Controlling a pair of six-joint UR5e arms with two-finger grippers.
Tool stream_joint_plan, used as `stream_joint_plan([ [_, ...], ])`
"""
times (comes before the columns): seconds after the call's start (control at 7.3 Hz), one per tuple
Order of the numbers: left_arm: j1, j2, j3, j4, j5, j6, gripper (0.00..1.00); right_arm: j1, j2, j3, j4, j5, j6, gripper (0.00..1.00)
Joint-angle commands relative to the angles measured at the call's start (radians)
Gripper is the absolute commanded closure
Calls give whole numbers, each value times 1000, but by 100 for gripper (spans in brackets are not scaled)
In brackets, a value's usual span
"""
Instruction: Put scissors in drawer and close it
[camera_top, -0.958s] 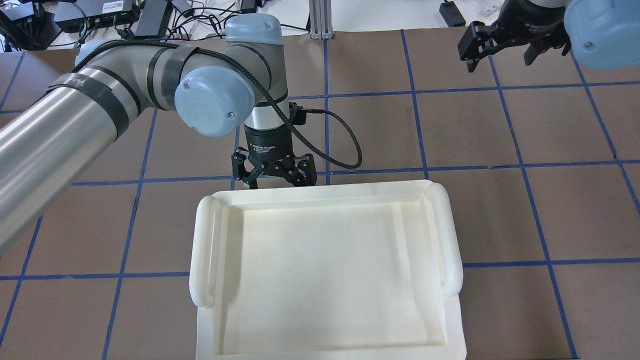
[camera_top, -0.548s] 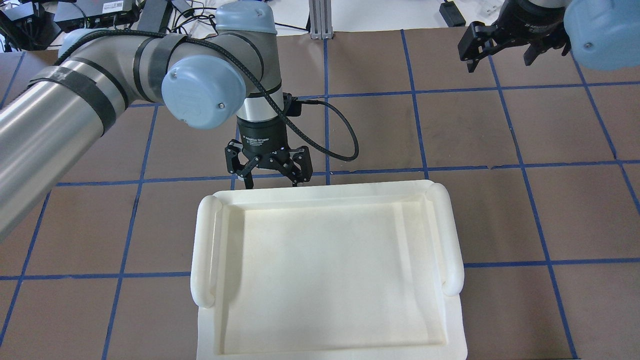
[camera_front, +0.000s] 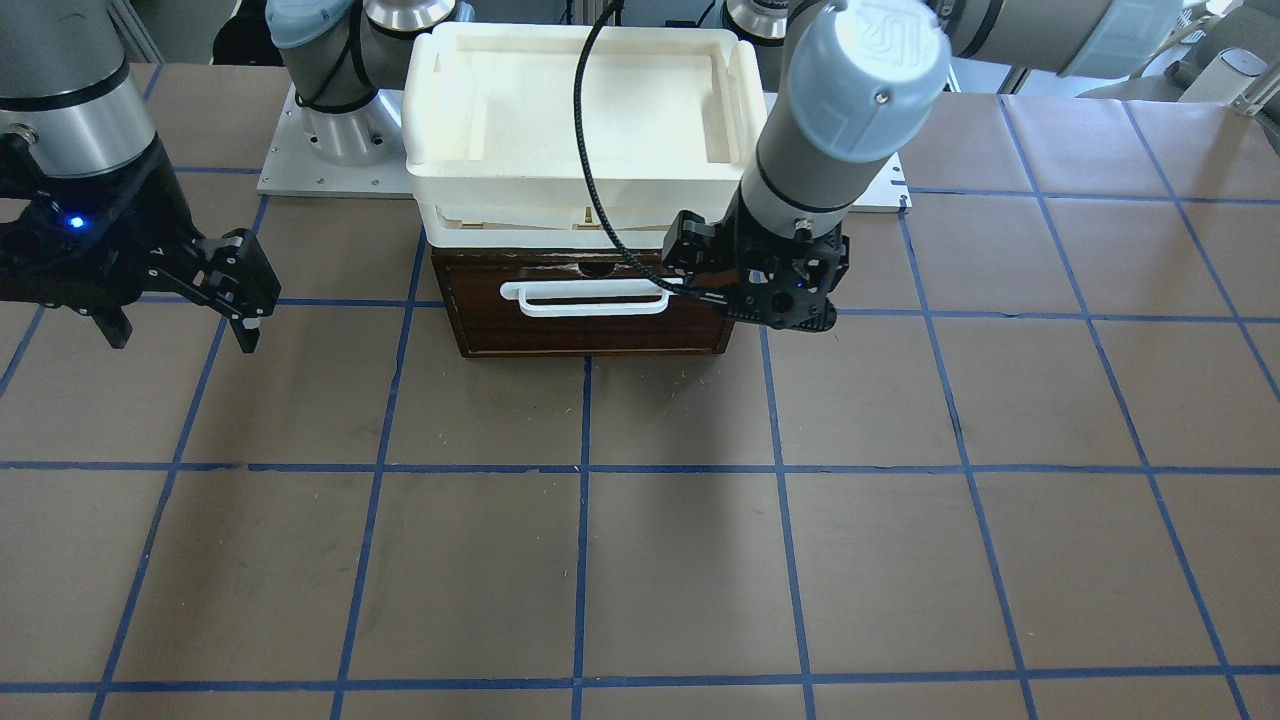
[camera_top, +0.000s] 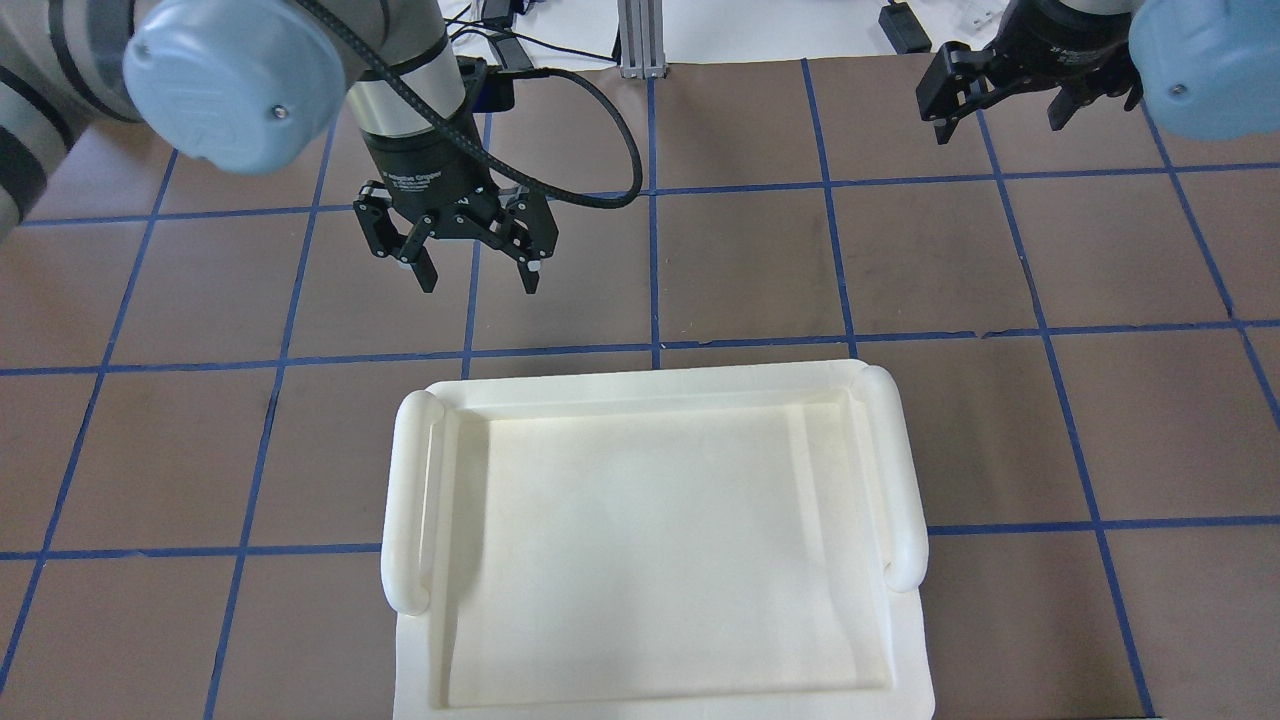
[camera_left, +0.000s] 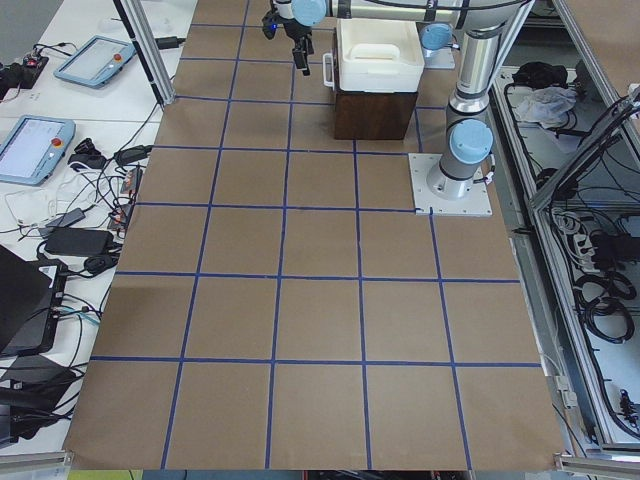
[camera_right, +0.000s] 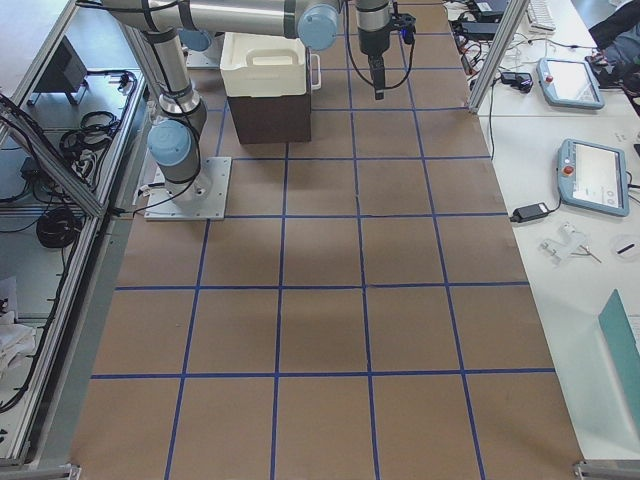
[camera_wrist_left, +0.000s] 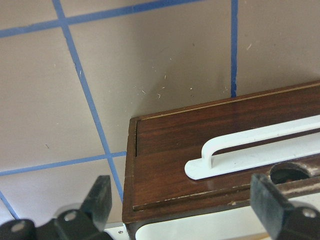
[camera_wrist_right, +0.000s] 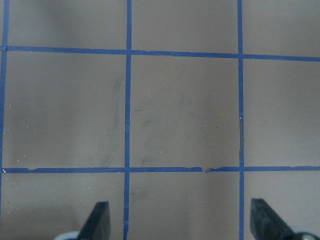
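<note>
Drawer (camera_front: 590, 322) is sat on the counter (camera_front: 640, 560) under the white tray (camera_top: 412, 500), front seen flush with its casing, white handle (camera_front: 590, 298) facing away from the robot. Left gripper (camera_top: 479, 285) is held just in front of the drawer's left corner, clear of the handle; fingers (camera_wrist_left: 100, 200) spread wide, nothing gripped. Right gripper (camera_front: 182, 338) is parked well off the drawer's right side over bare counter, fingers likewise wide and empty.
</note>
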Motion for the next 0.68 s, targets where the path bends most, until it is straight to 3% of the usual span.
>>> stream_joint_plan([
  [0.0, 64, 75, -4, 65, 9, -2, 0, 0, -1, 1, 1, 0, 0, 0],
  [0.41, 109, 155, -25, 57, 14, 6, 0, 0, -1, 1, 1, 0, 0, 0],
  [0.55, 111, 187, -77, 77, 17, 7, 0, 0, -1, 1, 3, 0, 0, 0],
])
